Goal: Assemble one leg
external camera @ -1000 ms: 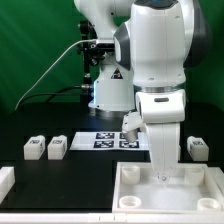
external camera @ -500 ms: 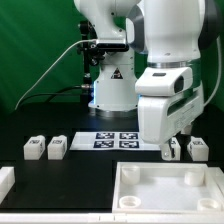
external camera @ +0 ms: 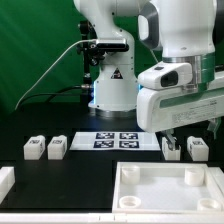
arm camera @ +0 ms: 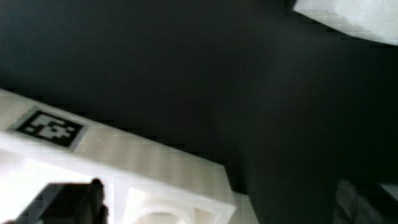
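The big white arm (external camera: 170, 45) hangs over the exterior view's right side of the black worktop (external camera: 90, 165). Its hand (external camera: 186, 138) is open and holds nothing. In the wrist view the two dark fingers (arm camera: 68, 205) stand far apart. The leg (external camera: 170, 148) sits on the worktop just under the hand. It is a small white block with a black-and-white square on it (arm camera: 107, 165). A second leg (external camera: 197, 148) sits just beside it. Two more legs (external camera: 45, 148) sit well apart, on the exterior view's left. The marker board (external camera: 115, 139) lies flat between the two pairs. The big white tray piece (external camera: 170, 172) lies in front.
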